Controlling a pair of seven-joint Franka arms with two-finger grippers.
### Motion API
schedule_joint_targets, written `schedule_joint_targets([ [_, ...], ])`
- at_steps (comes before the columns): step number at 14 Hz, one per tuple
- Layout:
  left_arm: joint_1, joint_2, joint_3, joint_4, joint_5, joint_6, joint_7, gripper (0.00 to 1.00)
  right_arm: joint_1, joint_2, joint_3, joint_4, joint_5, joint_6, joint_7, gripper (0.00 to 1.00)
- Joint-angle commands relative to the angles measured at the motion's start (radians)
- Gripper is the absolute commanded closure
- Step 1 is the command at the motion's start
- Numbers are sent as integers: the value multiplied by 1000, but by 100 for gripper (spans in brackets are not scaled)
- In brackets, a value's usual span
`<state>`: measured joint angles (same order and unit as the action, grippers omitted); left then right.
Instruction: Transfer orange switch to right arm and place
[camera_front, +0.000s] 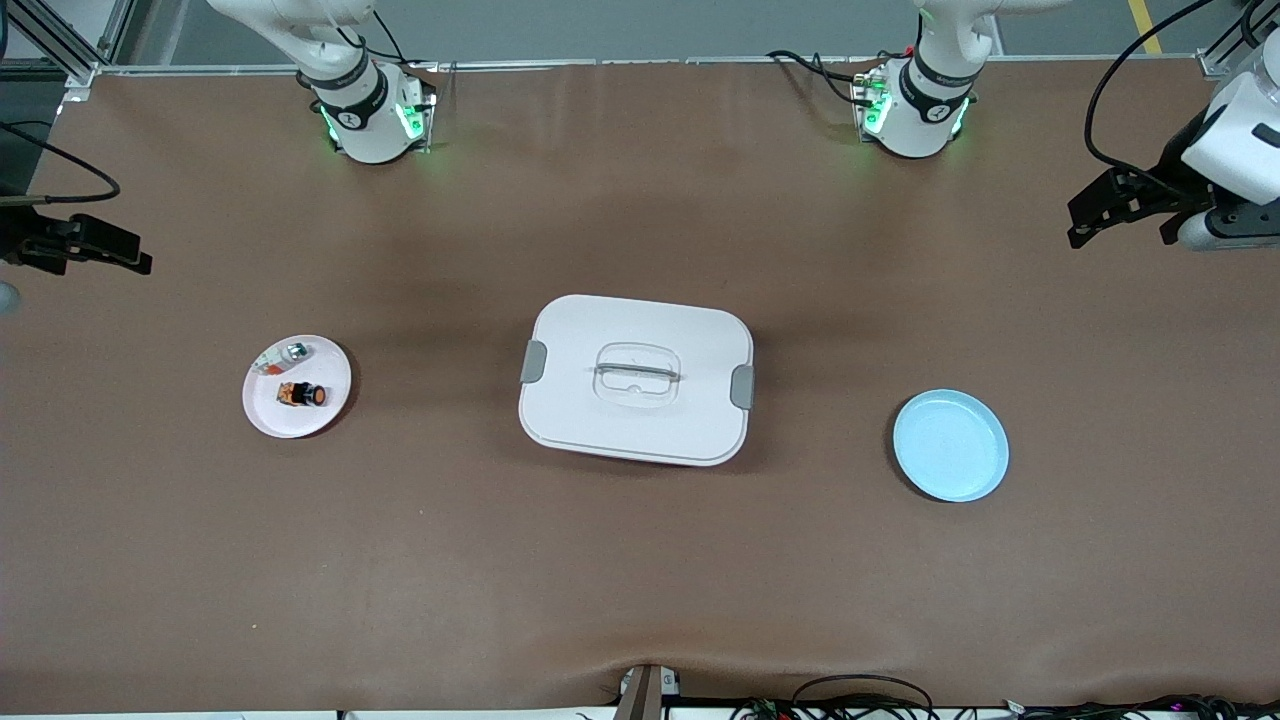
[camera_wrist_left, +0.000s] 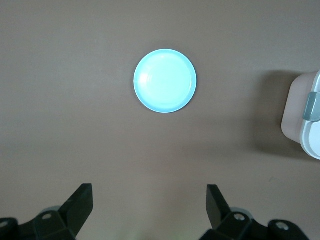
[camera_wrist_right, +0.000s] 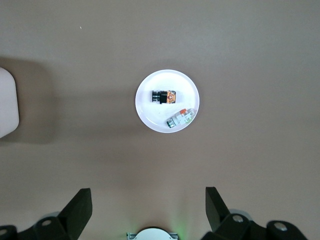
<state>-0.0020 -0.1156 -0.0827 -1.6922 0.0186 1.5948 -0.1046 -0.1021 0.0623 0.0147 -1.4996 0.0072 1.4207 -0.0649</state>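
Note:
The orange switch (camera_front: 301, 394) lies on its side on a small white plate (camera_front: 262, 415) toward the right arm's end of the table. It also shows in the right wrist view (camera_wrist_right: 164, 96), on the plate (camera_wrist_right: 145, 112). My right gripper (camera_front: 130, 252) is open and empty, high in the air at that end of the table; the right wrist view shows its spread fingers (camera_wrist_right: 148, 202) well above the table. My left gripper (camera_front: 1085, 222) is open and empty, high at the left arm's end; its fingers (camera_wrist_left: 149, 200) stand wide apart.
A small silver-white-and-red piece (camera_front: 285, 356) shares the white plate (camera_wrist_right: 180, 118). A closed white box with a handle (camera_front: 636, 378) sits mid-table. An empty light blue plate (camera_front: 950, 445) lies toward the left arm's end, also in the left wrist view (camera_wrist_left: 165, 81).

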Motion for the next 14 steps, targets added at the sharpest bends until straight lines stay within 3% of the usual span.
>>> schedule_joint_targets([
  [1,0,14,0,37,-11,-13,3,0,-11,-13,13,4,20,-3,16,0],
  [14,-1,48,0,94,-12,-29,-1,0,-34,-67,10,-13,19,9,10,0],
])
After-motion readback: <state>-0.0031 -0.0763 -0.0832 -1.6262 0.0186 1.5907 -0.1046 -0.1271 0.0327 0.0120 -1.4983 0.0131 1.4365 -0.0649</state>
